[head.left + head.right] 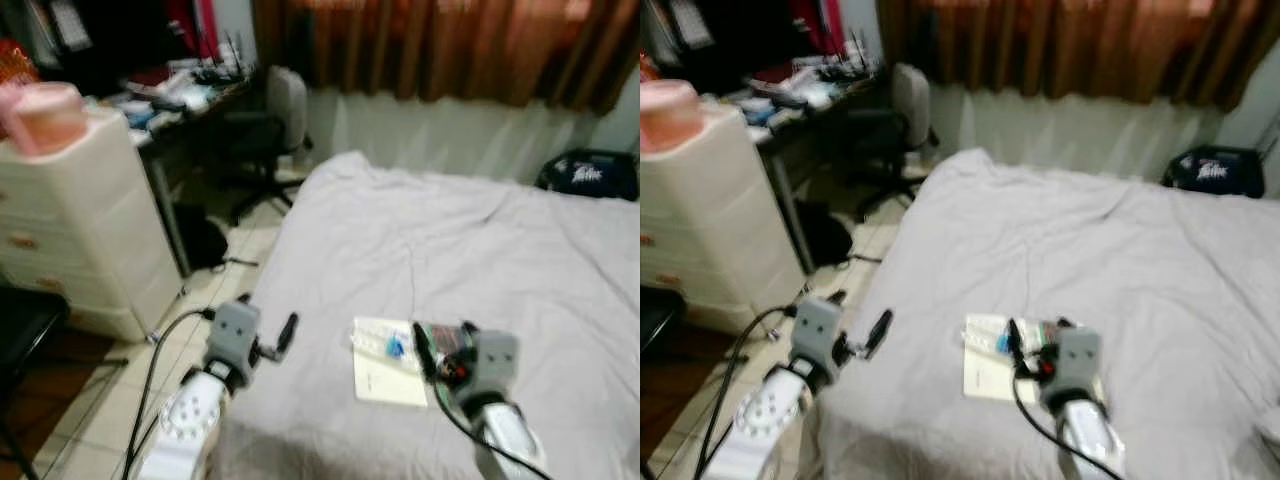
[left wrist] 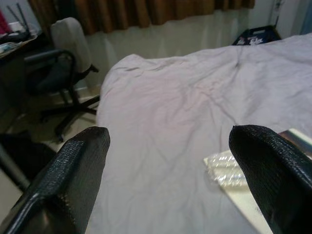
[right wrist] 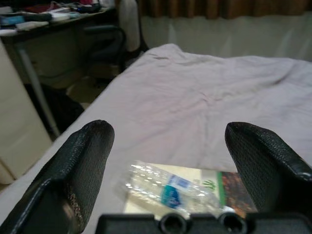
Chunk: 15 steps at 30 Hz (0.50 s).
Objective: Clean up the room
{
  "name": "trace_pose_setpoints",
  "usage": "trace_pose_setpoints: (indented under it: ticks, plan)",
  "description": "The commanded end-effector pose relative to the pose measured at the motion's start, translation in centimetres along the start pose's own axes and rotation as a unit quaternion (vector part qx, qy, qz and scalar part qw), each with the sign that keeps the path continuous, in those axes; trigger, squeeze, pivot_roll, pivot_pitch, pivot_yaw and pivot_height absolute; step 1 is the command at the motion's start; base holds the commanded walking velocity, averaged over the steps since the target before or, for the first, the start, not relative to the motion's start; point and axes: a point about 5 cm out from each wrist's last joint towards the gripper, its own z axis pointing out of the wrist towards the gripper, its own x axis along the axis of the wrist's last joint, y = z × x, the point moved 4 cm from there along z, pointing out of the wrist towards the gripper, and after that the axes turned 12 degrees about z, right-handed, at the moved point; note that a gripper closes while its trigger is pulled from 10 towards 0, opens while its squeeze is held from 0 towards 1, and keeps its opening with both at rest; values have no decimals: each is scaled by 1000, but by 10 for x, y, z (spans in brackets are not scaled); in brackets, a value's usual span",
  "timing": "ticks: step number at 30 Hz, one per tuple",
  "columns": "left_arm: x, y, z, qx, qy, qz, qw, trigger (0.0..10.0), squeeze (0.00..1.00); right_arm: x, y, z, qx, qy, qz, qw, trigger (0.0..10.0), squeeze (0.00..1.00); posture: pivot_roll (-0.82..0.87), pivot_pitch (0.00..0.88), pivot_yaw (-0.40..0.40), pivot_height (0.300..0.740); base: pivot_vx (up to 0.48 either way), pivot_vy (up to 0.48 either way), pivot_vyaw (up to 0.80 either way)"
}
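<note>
A crushed clear plastic bottle [image 1: 385,344] with a blue label lies on a cream book [image 1: 388,382] near the front of the grey bed [image 1: 450,240]. My right gripper [image 3: 168,141] hovers well above and short of the bottle [image 3: 168,190], open, with nothing between its fingers. Over the bed's left edge, my left gripper [image 1: 270,320] is also open and empty. In its wrist view the bottle [image 2: 222,168] and the book [image 2: 246,207] lie off to one side, beyond its finger.
A white drawer chest [image 1: 80,220] with a pink container [image 1: 45,115] on top stands at the left. A cluttered desk [image 1: 180,95] and an office chair [image 1: 275,120] are beyond it. A dark bag [image 1: 590,172] sits at the bed's far right. Tiled floor [image 1: 215,290] runs along the bed.
</note>
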Motion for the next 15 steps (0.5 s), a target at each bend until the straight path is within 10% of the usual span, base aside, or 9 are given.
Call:
trace_pose_setpoints:
  ticks: [1, 15]
  plan:
    - [1, 8, 1, -13, -1, 2, 1000, 10000, 0, -1, 14, -4, -24, -6, -8, 1000, 10000, 0, -7, 0, -21, 740, 0, 0, 0]
    - [1, 9, 1, -12, 2, 2, 1000, 10000, 0, -1, 13, -4, -22, -9, -7, 1000, 10000, 0, -9, 0, -18, 740, 111, -118, 0]
